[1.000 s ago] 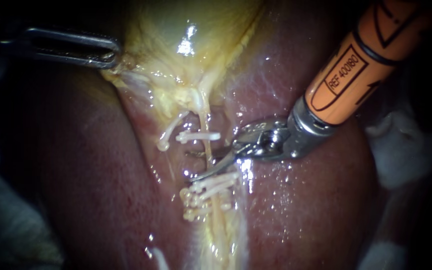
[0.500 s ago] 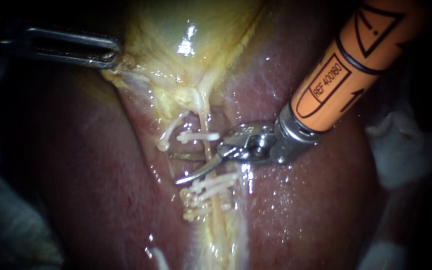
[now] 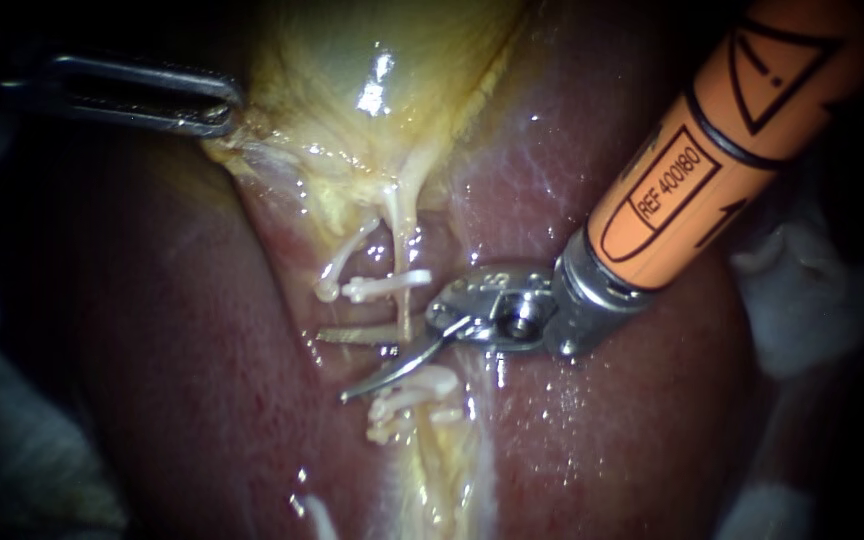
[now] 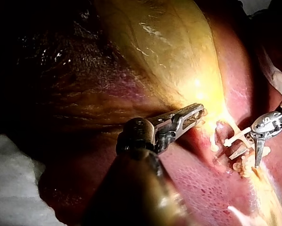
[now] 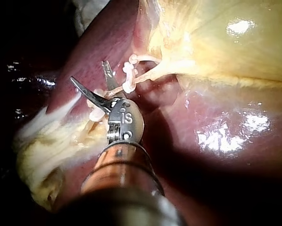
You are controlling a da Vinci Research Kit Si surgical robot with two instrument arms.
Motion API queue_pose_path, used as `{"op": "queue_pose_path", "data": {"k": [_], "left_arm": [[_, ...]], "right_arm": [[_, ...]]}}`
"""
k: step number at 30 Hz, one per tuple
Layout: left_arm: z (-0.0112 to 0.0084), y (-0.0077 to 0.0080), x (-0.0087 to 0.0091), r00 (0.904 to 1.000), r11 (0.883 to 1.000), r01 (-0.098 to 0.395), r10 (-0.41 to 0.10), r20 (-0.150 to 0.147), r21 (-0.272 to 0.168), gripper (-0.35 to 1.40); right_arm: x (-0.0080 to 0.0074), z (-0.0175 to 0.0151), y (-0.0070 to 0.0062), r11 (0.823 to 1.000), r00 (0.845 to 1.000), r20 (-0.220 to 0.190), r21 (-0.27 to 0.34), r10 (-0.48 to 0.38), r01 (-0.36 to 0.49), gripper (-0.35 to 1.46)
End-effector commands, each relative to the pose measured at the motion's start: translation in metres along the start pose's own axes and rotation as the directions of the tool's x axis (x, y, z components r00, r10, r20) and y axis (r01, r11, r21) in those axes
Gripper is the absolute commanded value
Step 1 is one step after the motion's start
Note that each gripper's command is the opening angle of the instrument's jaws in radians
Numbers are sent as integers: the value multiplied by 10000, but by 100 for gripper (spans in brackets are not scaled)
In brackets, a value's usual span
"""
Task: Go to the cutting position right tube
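Note:
The pale right tube (image 3: 404, 262) runs down from the yellow gallbladder (image 3: 372, 60) across the red liver (image 3: 602, 420). It carries a white clip (image 3: 387, 287) above and several white clips (image 3: 414, 392) below. My right instrument (image 3: 332, 367), on an orange shaft, has its two curved blades open, and the tube passes between them in the gap between the clips. A curved white clip hangs beside it. My left instrument (image 3: 214, 108) is shut on the gallbladder's edge, as the left wrist view also shows for its jaws (image 4: 190, 115). In the right wrist view the open blades (image 5: 87, 70) lie beside the clips (image 5: 129, 70).
White gauze (image 3: 802, 300) lies beyond the liver on the right. The liver surface around the tube is wet and glistening. A white strand (image 3: 317, 515) lies low on the liver.
My right instrument has slid left and slightly down, its blades now reaching past the right tube and spread wider. My left instrument has not moved.

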Motion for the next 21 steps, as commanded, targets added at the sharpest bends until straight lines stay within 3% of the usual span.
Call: {"op": "queue_pose_path", "data": {"k": [1,11,21], "left_arm": [[0,0,0,10000,10000,-3,3,2,-1,-35],[0,0,0,10000,10000,-4,4,3,-2,-35],[0,0,0,10000,10000,-4,4,3,-3,-35]], "right_arm": [[1,0,0,10000,10000,-4,-26,-91,91,130],[4,0,0,9921,9921,-25,-1,-1256,1256,129],[5,1,1,9870,9870,-22,-6,-1604,1604,129]]}}
